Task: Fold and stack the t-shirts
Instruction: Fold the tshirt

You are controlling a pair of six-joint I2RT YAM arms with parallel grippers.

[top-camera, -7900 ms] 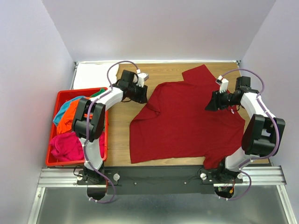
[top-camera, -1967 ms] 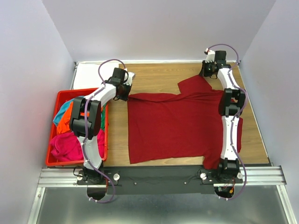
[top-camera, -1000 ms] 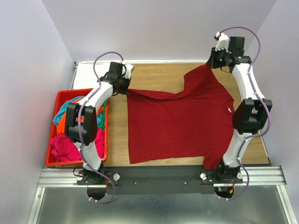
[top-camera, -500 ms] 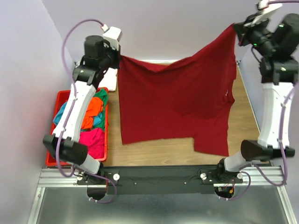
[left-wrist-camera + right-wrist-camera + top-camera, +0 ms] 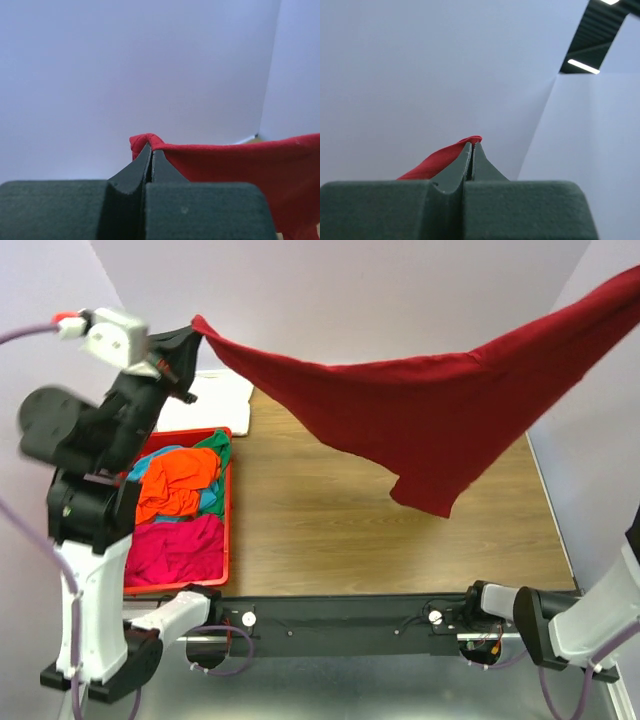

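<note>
A dark red t-shirt [image 5: 430,405] hangs stretched in the air, high above the wooden table [image 5: 330,530]. My left gripper [image 5: 192,328] is raised at the upper left and is shut on one corner of the shirt [image 5: 150,142]. The right gripper [image 5: 472,145] is shut on the opposite corner [image 5: 440,160]; in the top view that gripper is beyond the upper right edge. The shirt sags in the middle and a loose flap hangs down to its lowest point [image 5: 432,502]. A white t-shirt [image 5: 222,392] lies flat at the table's back left corner.
A red plastic bin [image 5: 228,530] stands left of the table, holding orange [image 5: 178,478], magenta pink [image 5: 175,550], teal and green t-shirts in a heap. Purple walls close in on three sides. The arms' black mounting rail [image 5: 340,620] runs along the near edge.
Both arms have risen further and spread apart, lifting the dark red shirt wholly off the table. The right gripper has left the top view.
</note>
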